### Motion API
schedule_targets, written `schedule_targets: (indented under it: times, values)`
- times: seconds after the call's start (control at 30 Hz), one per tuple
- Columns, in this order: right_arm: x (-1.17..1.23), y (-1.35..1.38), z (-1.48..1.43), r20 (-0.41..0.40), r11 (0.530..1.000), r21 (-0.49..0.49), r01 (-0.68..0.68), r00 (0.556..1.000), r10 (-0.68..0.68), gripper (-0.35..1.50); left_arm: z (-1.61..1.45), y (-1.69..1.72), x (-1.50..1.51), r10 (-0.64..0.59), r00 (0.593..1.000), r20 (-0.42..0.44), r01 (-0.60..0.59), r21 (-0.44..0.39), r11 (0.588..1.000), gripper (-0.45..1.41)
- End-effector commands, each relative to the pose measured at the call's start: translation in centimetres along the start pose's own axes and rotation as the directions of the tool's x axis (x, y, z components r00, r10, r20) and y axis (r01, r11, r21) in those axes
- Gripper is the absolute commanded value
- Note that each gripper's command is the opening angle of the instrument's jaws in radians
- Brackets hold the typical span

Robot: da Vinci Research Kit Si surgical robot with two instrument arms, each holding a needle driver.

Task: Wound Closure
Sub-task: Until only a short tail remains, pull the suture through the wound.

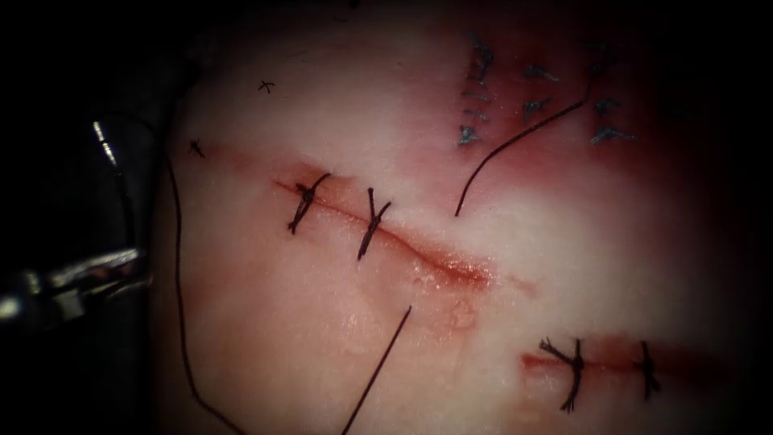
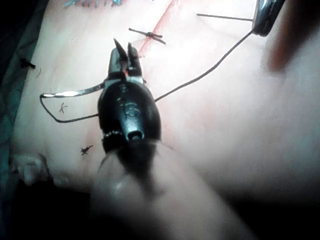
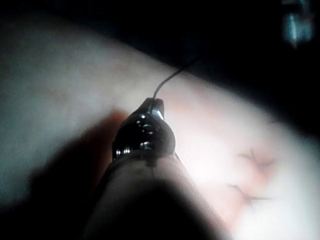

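Tissue (image 1: 499, 234): pale pork belly surface, reddened along the wounds and toward the upper right.
Main cut (image 1: 435, 262): runs from upper left to lower right across the middle. Its left part is closed and its right end lies open.
Second cut (image 1: 612, 362): lower right, well apart from the main cut, crossed by two dark knotted stitches.
Left tool (image 1: 133, 270): off the tissue's left edge, well left of the main cut. In the left wrist view (image 2: 125, 47) the needle meets it at the base of the jaws. The jaws grip it there, with their tips standing slightly parted.
Right tool (image 3: 152, 106): jaws closed on the thread, which leaves straight from the tip. Its tip also shows in the left wrist view (image 2: 257, 30), above the tissue.
Thread (image 1: 181, 322): a long dark strand down the tissue's left border. In the left wrist view (image 2: 200, 80) it crosses the tissue to the right tool.
Blue marks (image 1: 531, 97): rows of short blue dashes at the upper right, with a loose dark thread end (image 1: 515, 137) lying among them.
Needle (image 2: 75, 93): held by the left tool at one end of its curve, with the thread trailing from the other end. It is clear of the tissue, left of the cut (image 1: 103, 137).
Stitches (image 1: 304, 201): two knotted stitches across the main cut's left part, just beside each other.
Red fluid (image 1: 471, 274): a wet film at the open right end of the main cut.
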Motion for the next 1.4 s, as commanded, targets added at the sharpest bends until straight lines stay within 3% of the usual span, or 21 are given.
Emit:
schedule_targets:
  times: [0.03,0.57,0.93,1.17,1.2,1.23,1.27,1.3,1.4]
  values:
    - [0.02,-0.02,0.07,-0.004,1.0,0.002,-0.007,1.0,0.007,-0.35,0.08,-0.01,-0.01,0.002,1.0,-0.002,-0.002,0.001,1.0,-0.35]
    - [0.19,-0.16,0.09,-0.034,0.998,0.011,-0.055,0.998,0.055,-0.35,0.06,0.01,0.0,0.004,1.0,-0.003,-0.004,0.002,1.0,-0.35]
    - [0.37,-0.32,0.27,-0.081,0.994,0.024,-0.104,0.991,0.106,-0.35,0.05,0.01,0.0,0.004,1.0,-0.004,-0.004,0.0,1.0,-0.35]
    - [0.39,-0.23,0.29,-0.099,0.991,0.011,-0.134,0.986,0.135,-0.35,0.04,0.01,0.0,0.004,1.0,-0.004,-0.004,0.0,1.0,-0.35]
    - [0.38,-0.2,0.29,-0.102,0.987,-0.005,-0.162,0.982,0.16,-0.13,0.04,0.01,0.0,0.004,1.0,-0.004,-0.004,0.0,1.0,-0.35]
    - [0.36,-0.16,0.3,-0.107,0.982,-0.027,-0.189,0.977,0.185,0.39,0.04,0.01,0.0,0.004,1.0,-0.004,-0.004,0.0,1.0,-0.35]
    - [0.32,-0.11,0.3,-0.12,0.972,-0.057,-0.229,0.968,0.221,1.04,0.04,0.01,0.0,0.004,1.0,-0.003,-0.004,0.0,1.0,-0.35]
    - [0.26,-0.05,0.27,-0.126,0.965,-0.076,-0.252,0.962,0.242,1.45,0.05,0.0,0.0,0.003,1.0,-0.003,-0.003,0.0,1.0,-0.35]
    - [0.09,0.01,0.07,-0.131,0.964,-0.062,-0.259,0.96,0.249,1.48,0.05,-0.02,0.0,0.002,1.0,-0.002,-0.002,-0.001,1.0,-0.35]
